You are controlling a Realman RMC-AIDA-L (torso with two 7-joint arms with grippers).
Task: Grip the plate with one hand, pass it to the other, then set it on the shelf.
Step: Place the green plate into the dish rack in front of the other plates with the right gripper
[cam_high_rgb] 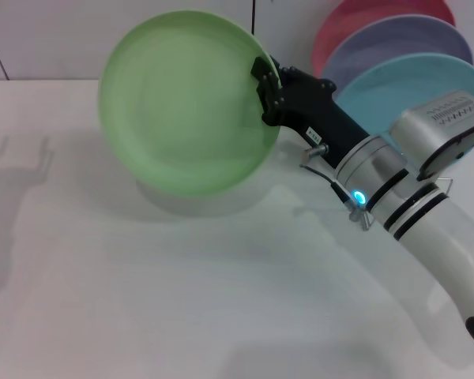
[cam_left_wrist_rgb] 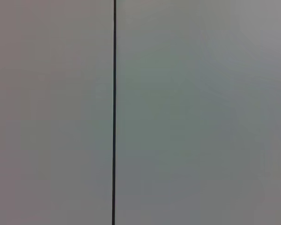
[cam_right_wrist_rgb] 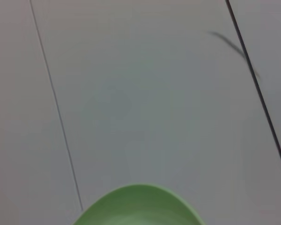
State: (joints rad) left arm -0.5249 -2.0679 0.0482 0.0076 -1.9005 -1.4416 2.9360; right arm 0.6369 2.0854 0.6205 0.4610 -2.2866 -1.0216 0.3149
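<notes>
The right arm, white-silver with black bands and a blue light, reaches in from the right side of the head view, and its black two-fingered pincer (cam_high_rgb: 267, 77) is closed on the right edge of the round light green plastic plate (cam_high_rgb: 186, 103). The plate is held up off the white surface (cam_high_rgb: 182, 292), tilted so that its shallow face is turned toward the camera, and it casts a soft grey shadow on the surface just below it. One black finger (cam_high_rgb: 261, 69) lies across the plate's raised rim at the front; the other is hidden behind the plate.

In the right wrist view, only the curved green edge of the plate (cam_right_wrist_rgb: 140, 206) shows, against a pale panelled wall with thin dark seams.

Behind the right arm, at the far right of the surface, three more round plates stand on edge one behind another: a turquoise plate (cam_high_rgb: 411, 83) in front, a lavender plate (cam_high_rgb: 395, 39) behind it, and a pink plate (cam_high_rgb: 363, 16) at the back. The rack that holds them is hidden by the arm.

The left pincer appears in no view; the left wrist camera shows only a pale wall with one dark vertical seam.
</notes>
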